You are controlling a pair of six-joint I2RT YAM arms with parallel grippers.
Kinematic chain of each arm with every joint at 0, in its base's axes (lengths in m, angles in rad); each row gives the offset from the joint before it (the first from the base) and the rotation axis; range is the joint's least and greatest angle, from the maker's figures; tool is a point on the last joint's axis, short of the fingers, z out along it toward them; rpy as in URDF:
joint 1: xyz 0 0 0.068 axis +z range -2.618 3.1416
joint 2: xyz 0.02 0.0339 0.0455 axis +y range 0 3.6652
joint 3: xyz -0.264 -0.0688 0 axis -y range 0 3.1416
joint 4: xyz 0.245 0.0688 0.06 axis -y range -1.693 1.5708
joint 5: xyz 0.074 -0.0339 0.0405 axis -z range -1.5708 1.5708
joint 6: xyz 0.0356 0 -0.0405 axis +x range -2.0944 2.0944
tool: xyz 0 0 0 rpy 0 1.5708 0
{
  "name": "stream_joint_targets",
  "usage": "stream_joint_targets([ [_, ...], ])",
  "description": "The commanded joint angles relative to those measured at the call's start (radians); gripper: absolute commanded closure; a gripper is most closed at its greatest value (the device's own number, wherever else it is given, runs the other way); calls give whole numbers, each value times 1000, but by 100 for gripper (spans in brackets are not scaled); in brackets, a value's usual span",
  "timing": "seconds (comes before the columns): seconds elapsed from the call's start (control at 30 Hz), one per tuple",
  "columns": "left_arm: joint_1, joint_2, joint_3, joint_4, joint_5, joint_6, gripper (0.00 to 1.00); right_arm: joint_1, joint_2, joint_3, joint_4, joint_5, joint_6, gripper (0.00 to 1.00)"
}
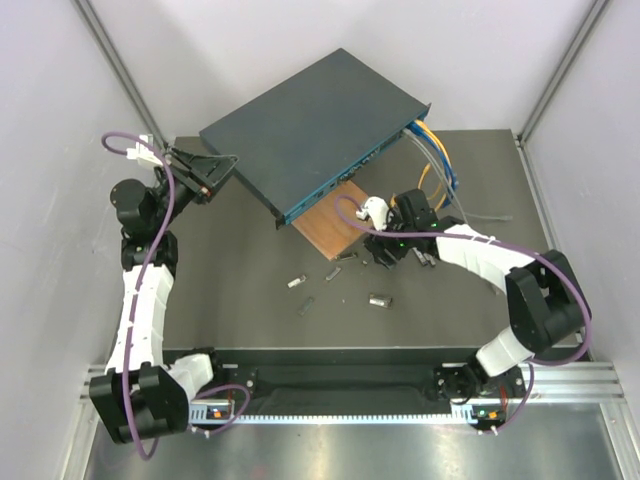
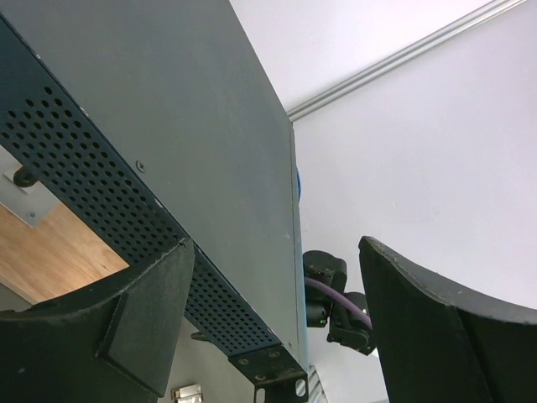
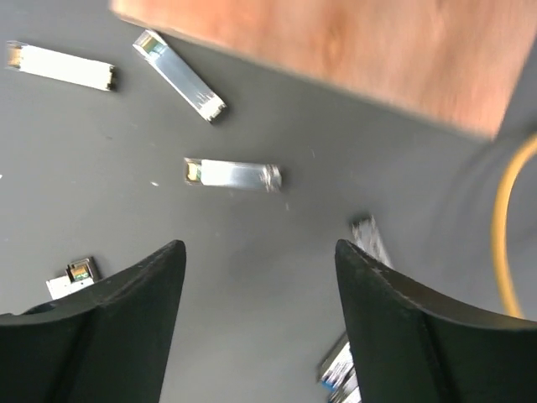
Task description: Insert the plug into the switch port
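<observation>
The switch point(image 1: 310, 125) is sitting at the far middle of the table point(image 1: 230, 300), set on a diagonal. Its long axis is running from the table's middle toward the far right corner. Its teal port face is looking toward the near right corner, and its near end is overlapping a wooden square point(image 1: 330, 228). Yellow and blue cables point(image 1: 437, 152) are already hanging from the far right end of that face.

Several plugs are lying loose on the table just nearside of the wooden square. One plug point(image 3: 233, 175) is lying flat just ahead of the right arm's fingers point(image 3: 109, 319), with its long axis crossing the gap between them. These fingers are standing wide and holding nothing. The left arm's fingers point(image 2: 143, 327) are also standing wide and empty, close beside the switch's left corner.

You are probably dealing with a light, rigid, slick metal sliver, so it may skate or twist. Take it across its narrow sides, near the back end, leaving the nose free to enter a port.
</observation>
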Motion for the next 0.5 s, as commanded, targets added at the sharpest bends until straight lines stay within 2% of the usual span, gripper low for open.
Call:
stream_joint_targets([
  [0.0, 4, 13, -13, 68, -4, 1, 16, -3, 6, 21, 96, -138, -182, 28],
  [0.2, 6, 30, -11, 88, 2, -15, 16, -4, 98, 86, -1, -236, -532, 24],
  [0.3, 4, 28, -16, 91, 5, -16, 16, -6, 152, 137, -60, -267, -639, 23],
  [0.47, 6, 22, -22, 86, 8, -13, 16, -6, 247, 195, -111, -271, -729, 24],
])
